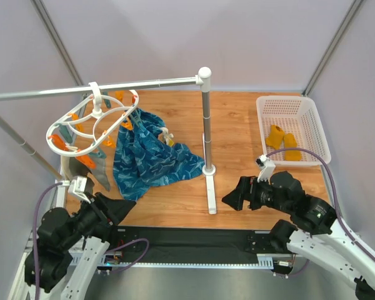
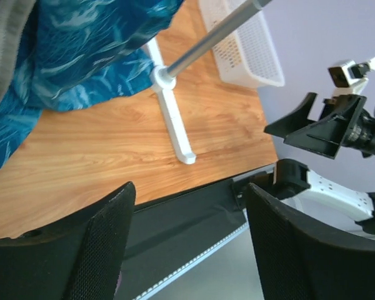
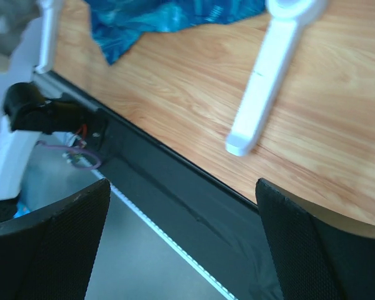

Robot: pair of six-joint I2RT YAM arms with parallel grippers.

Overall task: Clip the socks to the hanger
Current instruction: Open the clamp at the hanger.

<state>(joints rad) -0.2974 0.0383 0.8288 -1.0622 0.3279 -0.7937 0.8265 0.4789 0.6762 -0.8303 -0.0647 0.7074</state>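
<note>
Two mustard-yellow socks (image 1: pixel 283 142) lie in a white basket (image 1: pixel 312 120) at the back right. The white oval hanger (image 1: pixel 90 127) with orange clips hangs by its hook from the grey rail (image 1: pixel 81 90) at the back left. My left gripper (image 1: pixel 122 207) is open and empty near the front left edge, below the hanger. In its wrist view the gripper (image 2: pixel 190 237) shows wide jaws over the black front strip. My right gripper (image 1: pixel 233 199) is open and empty at front centre-right, left of the basket. Its wrist view shows the gripper (image 3: pixel 181 240) over the table's edge.
A large blue wave-patterned cloth (image 1: pixel 147 153) hangs from the hanger onto the table. Grey and beige garments (image 1: pixel 90 164) hang at the hanger's left. The rail's white post (image 1: pixel 206 125) and foot (image 1: pixel 210 190) stand mid-table between the arms.
</note>
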